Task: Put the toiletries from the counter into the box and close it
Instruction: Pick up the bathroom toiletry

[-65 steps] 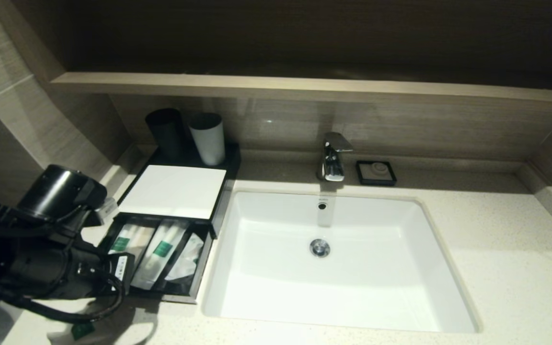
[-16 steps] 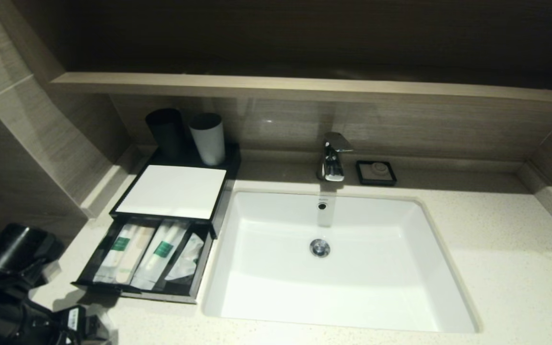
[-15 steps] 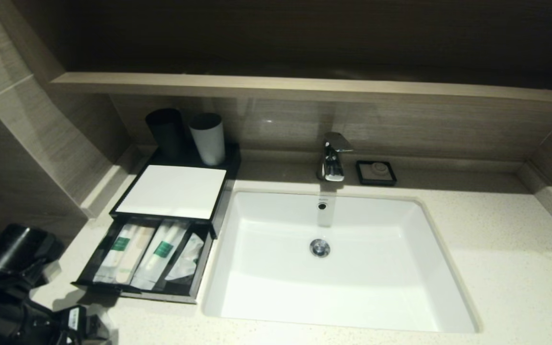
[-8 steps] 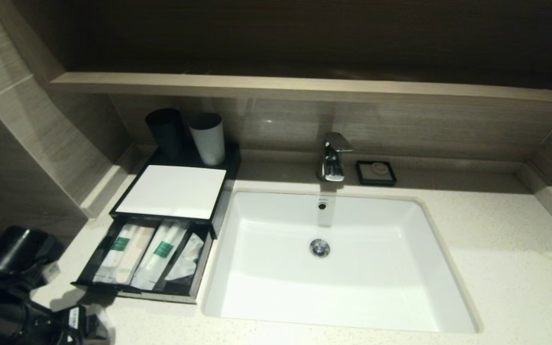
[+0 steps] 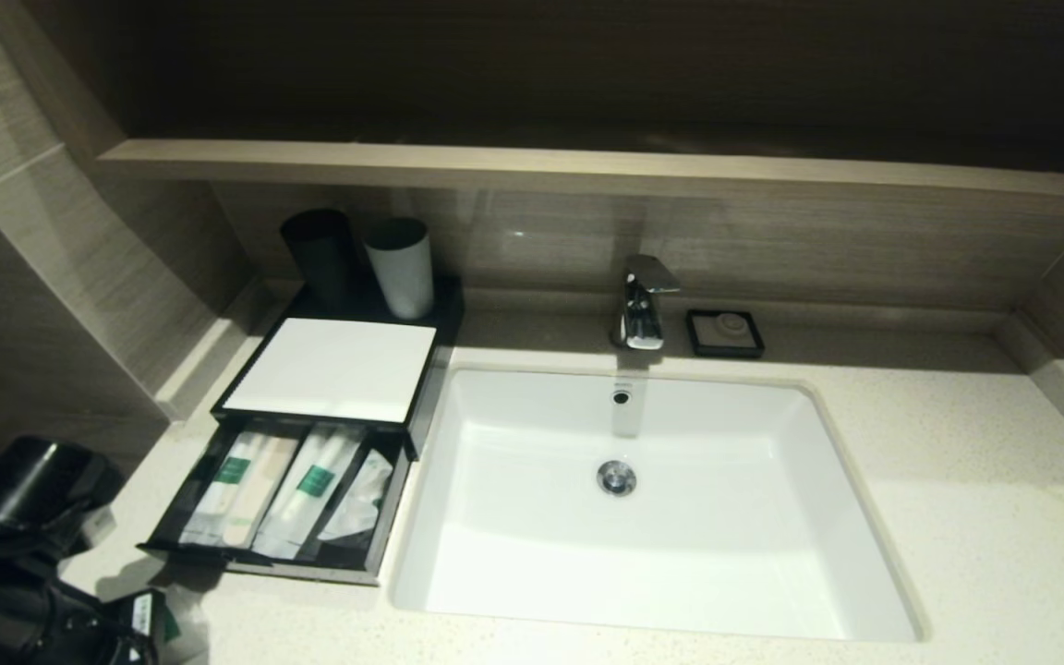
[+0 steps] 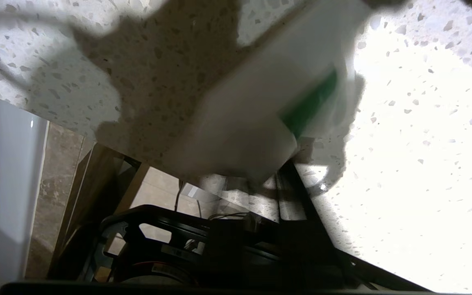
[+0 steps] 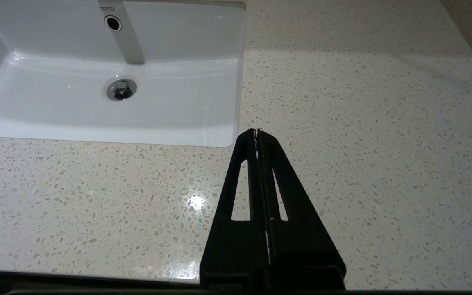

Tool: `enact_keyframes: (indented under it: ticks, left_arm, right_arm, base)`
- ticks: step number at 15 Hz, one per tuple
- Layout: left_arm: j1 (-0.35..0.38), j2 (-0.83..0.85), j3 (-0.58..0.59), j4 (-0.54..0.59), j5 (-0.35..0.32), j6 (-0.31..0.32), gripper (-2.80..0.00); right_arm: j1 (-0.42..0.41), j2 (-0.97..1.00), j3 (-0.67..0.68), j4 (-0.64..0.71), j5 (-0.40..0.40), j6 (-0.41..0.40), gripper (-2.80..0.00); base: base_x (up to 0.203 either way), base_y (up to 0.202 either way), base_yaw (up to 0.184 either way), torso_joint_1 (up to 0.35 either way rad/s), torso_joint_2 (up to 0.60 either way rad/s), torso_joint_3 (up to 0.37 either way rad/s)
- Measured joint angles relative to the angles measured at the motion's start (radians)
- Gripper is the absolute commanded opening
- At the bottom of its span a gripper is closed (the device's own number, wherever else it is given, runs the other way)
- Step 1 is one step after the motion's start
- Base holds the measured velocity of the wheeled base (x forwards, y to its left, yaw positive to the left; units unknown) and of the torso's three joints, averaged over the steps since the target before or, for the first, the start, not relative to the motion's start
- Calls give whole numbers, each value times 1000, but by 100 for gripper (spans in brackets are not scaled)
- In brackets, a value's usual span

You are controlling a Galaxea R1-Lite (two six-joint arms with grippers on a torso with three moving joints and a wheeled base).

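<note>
the left claw [image 5: 158,628] sits at about 7 o'clock in the head view, low over the worktop [image 5: 957,480] near its front edge, pinched tight on the white packet [image 6: 260,119] with the green label. the box [image 5: 333,369] stands at 9 o'clock, its drawer [image 5: 278,499] pulled out with sachets inside. the right claw [image 7: 257,133] hovers pressed together, holding nothing, over the worktop beside the basin [image 7: 203,82].

Looking down, I see a black cup [image 5: 320,256] and a white cup [image 5: 400,266] side by side at the back left corner. A chrome tap [image 5: 643,303] stands behind the basin, a small black soap dish [image 5: 725,333] just to its right.
</note>
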Motion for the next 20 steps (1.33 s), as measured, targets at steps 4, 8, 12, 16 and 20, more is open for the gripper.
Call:
enact_keyframes:
  ticks: [4, 8, 12, 16, 20]
  left_arm:
    - [0, -9, 11, 1, 0, 1, -280]
    - [0, -47, 12, 6, 2, 0, -280]
    - [0, -111, 12, 17, 4, 0, -280]
    - [-1, -199, -1, 54, 5, 4, -280]
    - [-1, -271, -91, 133, 2, 4, -280]
  right_arm:
    - [0, 0, 0, -1, 0, 0, -280]
    - [0, 0, 0, 0, 0, 0, -280]
    - [0, 0, 0, -1, 0, 0, -280]
    - [0, 0, 0, 0, 0, 0, -280]
    - [0, 0, 0, -1, 0, 0, -280]
  base:
    - [0, 0, 0, 0, 0, 0]
    - [0, 0, 0, 0, 0, 0]
    - [0, 0, 0, 0, 0, 0]
    - [0, 0, 0, 0, 0, 0]
    - [0, 0, 0, 0, 0, 0]
